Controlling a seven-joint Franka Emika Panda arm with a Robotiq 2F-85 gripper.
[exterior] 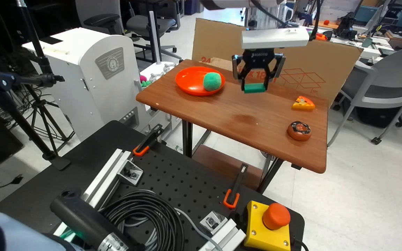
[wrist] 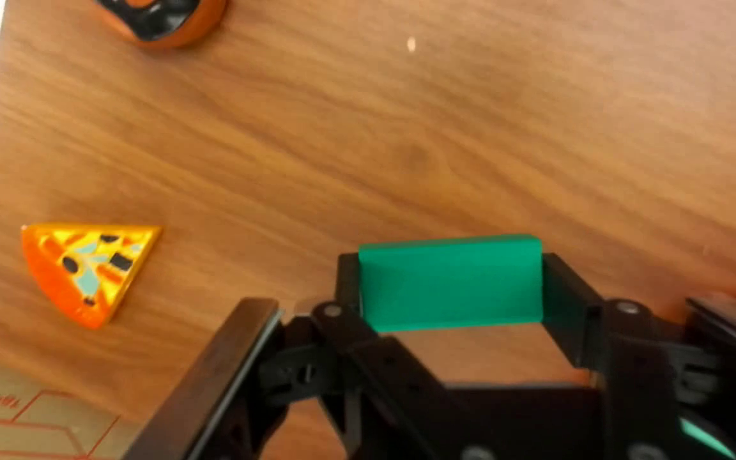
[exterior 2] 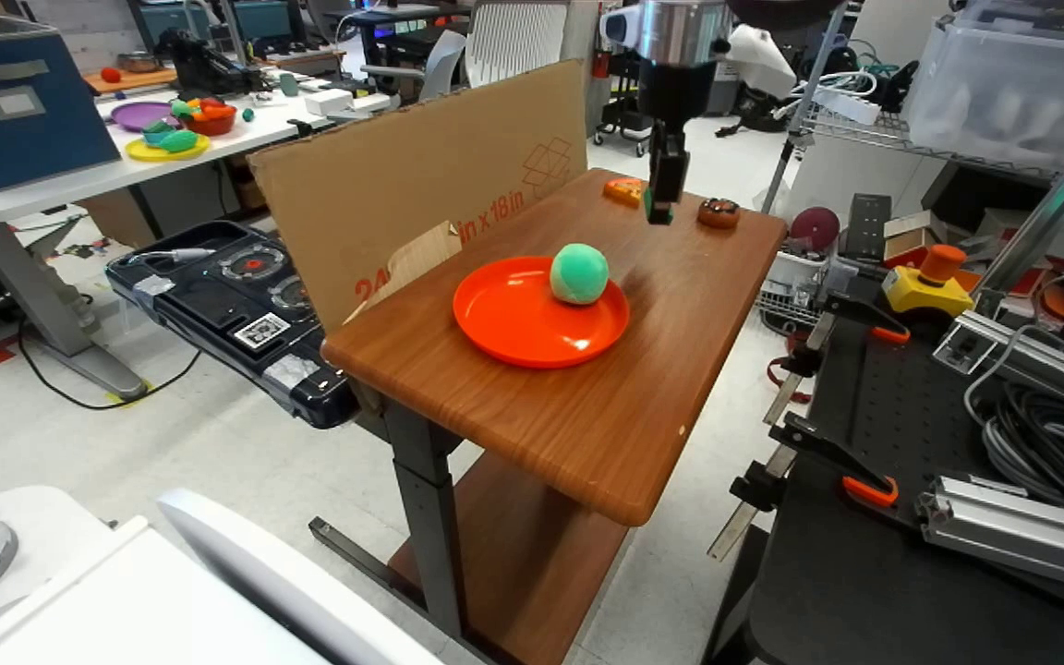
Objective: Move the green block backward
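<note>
**Pinch grip on a green block (exterior: 254, 88), above a wood-topped counter (exterior: 267, 129)**

L to R, as in an exterior view. Far L: white cabinet (exterior: 96, 92), beyond the counter's L end. Foreground, L to ctr: black bench (exterior: 176, 177) w/ rows of holes, bearing a coil of black cable (exterior: 161, 209). Counter, L end: orange plate (exterior: 188, 78), w/ green ball (exterior: 212, 81) sitting in it nr the R side of the rim. Over counter, ctr: gripper (exterior: 254, 85), pointing down, pinching the green block at its two short ends; the wrist view shows pads (wrist: 566, 306) against both, one broad face turned to the camera. The green block is clear of the wood, well apart from the plate; in an exterior view the green block (exterior 2: 649, 205) shows only as a thin strip, mostly hidden. Behind: cardboard sheet (exterior: 302, 69) w/ red print, upright along the far edge. Foreground, R of ctr: yellow e-stop box (exterior: 257, 225) w/ orange-red button (exterior: 276, 216), at the bench's R corner. Counter, R end: toy donut (exterior: 299, 131), choc. side up, nr the front edge; then toy pizza slice (exterior: 304, 103), topping side up, farther back, apart from it. Far R: gray chair (exterior: 396, 73), beyond the counter's R edge.
</note>
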